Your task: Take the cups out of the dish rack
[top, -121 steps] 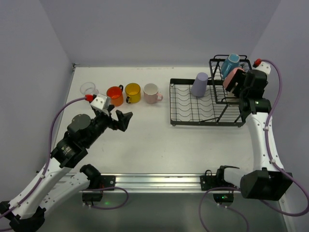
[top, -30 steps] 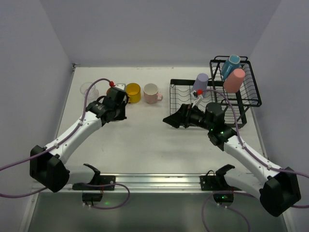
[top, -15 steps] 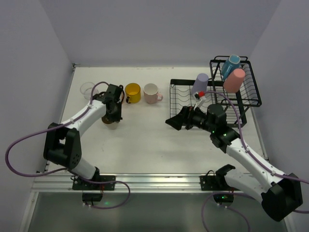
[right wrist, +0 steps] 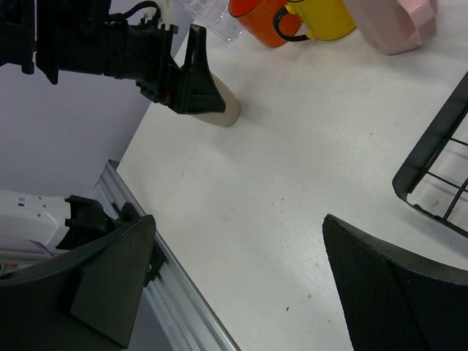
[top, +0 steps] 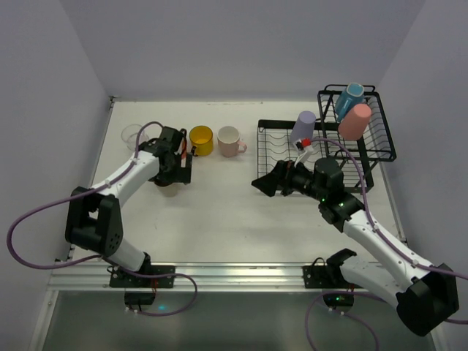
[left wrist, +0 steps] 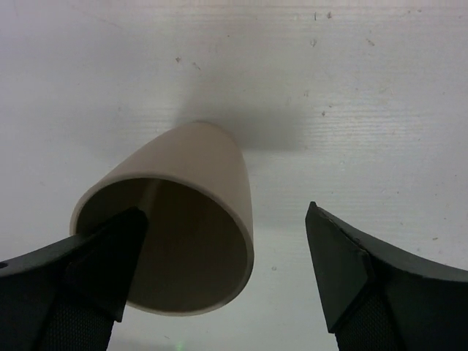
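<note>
Cup down, left jaws spread

Orange mug [right wrist: 256,18] is almost wholly hidden behind my left arm [top: 131,175] from above; only the right wrist view shows it. Left jaws stand spread around a beige cup [left wrist: 197,168] upright on the bench [top: 219,212]; whether a finger touches it I cannot tell. Right jaws gape wide, empty, just left of the rack [top: 384,139], where lavender tumbler [top: 303,126], salmon tumbler [top: 356,121] and blue mug [top: 351,95] sit.
</note>
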Robot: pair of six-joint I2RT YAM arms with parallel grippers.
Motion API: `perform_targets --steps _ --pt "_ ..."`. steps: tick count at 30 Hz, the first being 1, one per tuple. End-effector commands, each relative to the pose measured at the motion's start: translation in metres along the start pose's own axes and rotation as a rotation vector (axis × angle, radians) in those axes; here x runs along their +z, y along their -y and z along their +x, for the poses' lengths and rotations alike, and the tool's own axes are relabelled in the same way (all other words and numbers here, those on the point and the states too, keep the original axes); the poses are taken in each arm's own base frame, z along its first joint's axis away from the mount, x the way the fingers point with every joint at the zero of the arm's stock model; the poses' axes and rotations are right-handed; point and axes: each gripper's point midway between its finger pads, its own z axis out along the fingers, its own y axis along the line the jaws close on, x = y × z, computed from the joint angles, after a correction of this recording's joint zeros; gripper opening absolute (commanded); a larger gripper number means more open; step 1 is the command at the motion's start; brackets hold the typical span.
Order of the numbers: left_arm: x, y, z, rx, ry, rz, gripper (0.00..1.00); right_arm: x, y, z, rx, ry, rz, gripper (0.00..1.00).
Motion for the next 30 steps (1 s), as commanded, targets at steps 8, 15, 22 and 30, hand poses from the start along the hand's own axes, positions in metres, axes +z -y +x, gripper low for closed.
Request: perform_targets --steps 8,15,22,30 --pt "-0.123 0.012 -0.1 -0.06 0.494 0.179 1.0 -0.014 -0.016 -0.033 -0.082 0.099 0.02 0.99" --pt "-0.234 0.057 -0.111 0.022 0.859 0.583 1.0 -0.052 -0.022 -0.107 -0.225 0.288 0.228 0.99" --pt "-0.262 0.089 -0.055 0.207 0.922 0.852 1.0 -0.112 0.025 -0.181 -0.28 0.453 0.682 0.92" --pt "-0.279 0.098 -0.02 0.301 1.02 0.979 1.0 -0.189 0.095 -0.247 -0.22 0.6 1.074 0.94"
